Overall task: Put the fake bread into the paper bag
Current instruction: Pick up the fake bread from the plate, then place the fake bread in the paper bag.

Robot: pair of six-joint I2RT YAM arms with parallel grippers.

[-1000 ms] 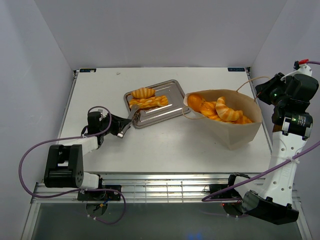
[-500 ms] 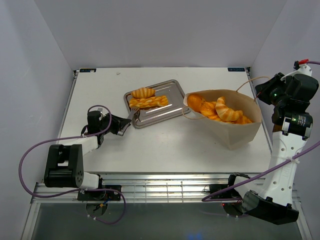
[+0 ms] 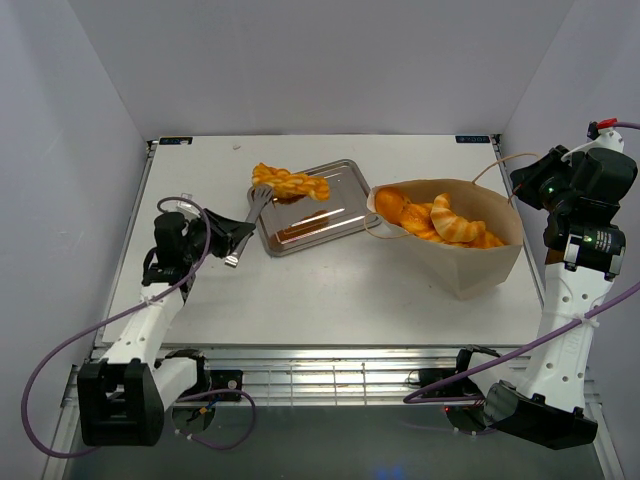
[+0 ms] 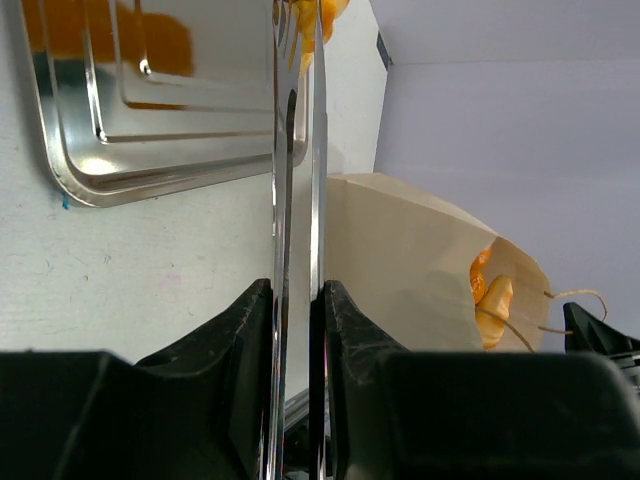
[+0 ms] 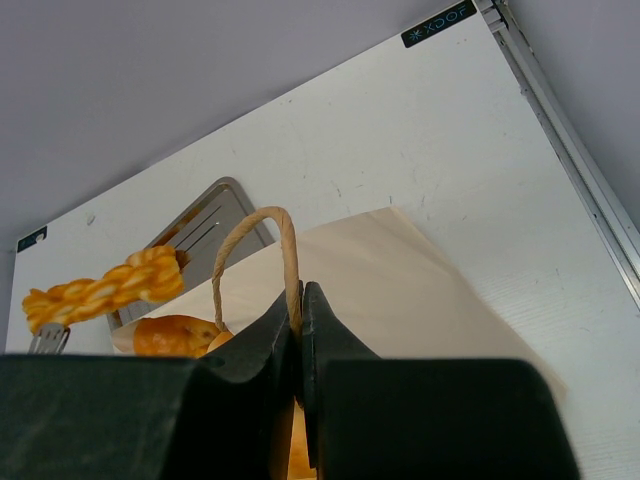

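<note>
**One braided loaf held in tongs over the tray, bag standing open at the right**

Two arms are at work on the white table (image 3: 330,290). The left pincer (image 3: 226,240) is closed on a pair of metal tongs (image 3: 255,210). In the left wrist view its black fingers (image 4: 240,330) press both blades of the tongs until they run nearly parallel. The tongs' far tips hold a braided loaf (image 3: 290,183), which hangs in the air above the upper-left corner of the silver tray (image 3: 335,190), left of centre in the overhead frame. An orange patch shows on the tray's shiny floor beneath the loaf. Whether it is a reflection or another piece cannot be told.

The paper bag (image 3: 480,265) stands upright on the right half of the table, its mouth facing up and just beside the tray's right edge. Several golden pastries (image 3: 445,222) lie inside it, seen through the opening. The loaf is well apart from the bag's mouth, with the tray between them.

The right pincer (image 3: 527,185) sits at the upper right of the overhead frame, at the bag's far right end. Its fingers are shut tight on one string handle (image 5: 285,250) of the bag, whose loop arches up out of the fingers in the right wrist view. That same view shows the braided loaf at its lower left, in front of the tray.
</note>
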